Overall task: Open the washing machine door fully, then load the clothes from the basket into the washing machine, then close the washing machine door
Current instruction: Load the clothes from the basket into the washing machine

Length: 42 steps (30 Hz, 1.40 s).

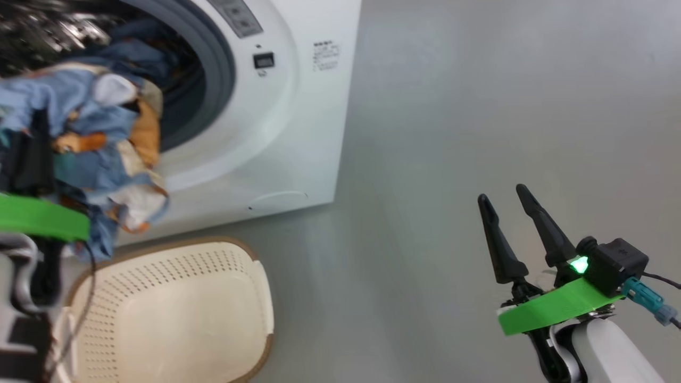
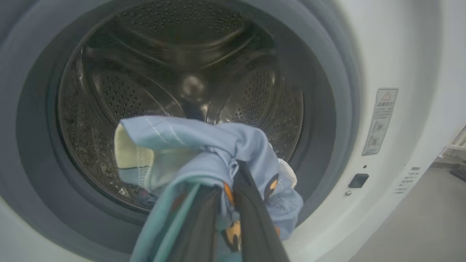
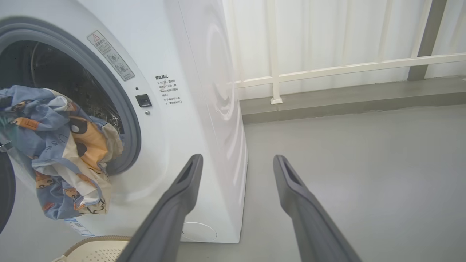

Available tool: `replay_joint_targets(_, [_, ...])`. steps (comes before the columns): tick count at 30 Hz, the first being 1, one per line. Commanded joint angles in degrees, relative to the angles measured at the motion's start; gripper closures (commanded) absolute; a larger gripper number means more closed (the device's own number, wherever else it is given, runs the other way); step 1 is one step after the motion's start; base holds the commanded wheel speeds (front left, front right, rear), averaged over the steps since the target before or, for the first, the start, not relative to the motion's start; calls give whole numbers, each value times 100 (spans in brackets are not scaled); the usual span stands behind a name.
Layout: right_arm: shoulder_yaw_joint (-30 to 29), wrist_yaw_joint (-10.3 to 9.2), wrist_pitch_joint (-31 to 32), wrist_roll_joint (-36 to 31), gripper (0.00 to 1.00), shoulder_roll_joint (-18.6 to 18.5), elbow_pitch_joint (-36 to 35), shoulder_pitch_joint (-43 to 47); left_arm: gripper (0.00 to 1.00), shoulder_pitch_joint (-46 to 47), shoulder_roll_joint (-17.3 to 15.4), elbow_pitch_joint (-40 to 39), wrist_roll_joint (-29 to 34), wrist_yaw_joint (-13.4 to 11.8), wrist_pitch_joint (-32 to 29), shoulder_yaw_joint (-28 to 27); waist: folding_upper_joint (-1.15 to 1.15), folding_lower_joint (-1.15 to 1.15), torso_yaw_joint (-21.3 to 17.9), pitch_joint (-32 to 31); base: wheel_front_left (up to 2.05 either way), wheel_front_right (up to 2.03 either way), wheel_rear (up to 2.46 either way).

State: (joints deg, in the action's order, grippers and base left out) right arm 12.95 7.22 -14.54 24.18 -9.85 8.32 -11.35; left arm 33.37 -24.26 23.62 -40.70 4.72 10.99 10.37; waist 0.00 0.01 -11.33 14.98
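Observation:
My left gripper (image 2: pixel 227 182) is shut on the clothes (image 2: pixel 204 153), a bundle of light blue bear-print fabric with cream cloth. It holds them right in front of the mouth of the washing machine (image 1: pixel 298 133), and the bundle (image 1: pixel 101 143) hangs down over the lower part of the grey-blue rubber ring (image 2: pixel 327 109). Behind it the steel drum (image 2: pixel 182 72) is dark, with some blue fabric low inside. The door is open and the opening is uncovered. The basket (image 1: pixel 175 314) sits on the floor below the opening, with no clothes in the part I see. My right gripper (image 1: pixel 501 192) hangs open to the right.
Grey floor (image 1: pixel 479 106) spreads to the right of the machine. A white railing (image 3: pixel 346 67) with pale curtains stands behind a low step along the far wall. The round white cap (image 3: pixel 198 231) sits low on the machine's front, near its right corner.

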Motion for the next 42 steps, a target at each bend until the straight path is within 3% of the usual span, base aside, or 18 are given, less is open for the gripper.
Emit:
replay_joint_targets(1, [102,26,-46,-106,0,16,-185,-152,100,391,-328,76,30,55,-20,-194,0,-1,-348,468,0,0,0])
replay_joint_targets(11, [21,26,-46,-383,0,467,-473,-225,100,2006,-769,1637,209,232,-41,56,0,-1,-789,1476,0,0,0])
replay_joint_targets(22, [95,26,-46,-533,0,670,-678,-278,100,3732,-1252,2769,505,274,57,534,0,-1,-1231,2214,0,0,0])
replay_joint_targets(29, [73,26,-46,-536,0,693,-802,-185,100,4571,-1449,2693,862,275,389,520,0,-1,-1416,2458,0,0,0])
replay_joint_targets(36, [95,26,-46,-442,0,696,-904,-208,100,4646,-1386,1429,1289,57,398,-486,0,-1,-1439,2598,0,0,0])
replay_joint_targets(37, [103,26,-46,-437,0,696,-899,-218,87,4534,-1338,1367,1365,63,399,-601,0,-1,-1431,2592,0,0,0])
replay_joint_targets(38, [111,26,-46,-435,0,696,-885,-223,56,4428,-1284,1408,1419,72,399,-669,0,-1,-1419,2573,0,0,0])
replay_joint_targets(39, [120,26,-46,-436,0,696,-867,-226,2,4342,-1232,1508,1463,84,399,-698,0,-1,-1405,2551,0,0,0])
replay_joint_targets(42, [151,26,-46,-438,0,696,-817,-240,0,4190,-1104,2020,1531,124,399,-643,0,-1,-1361,2477,0,0,0])
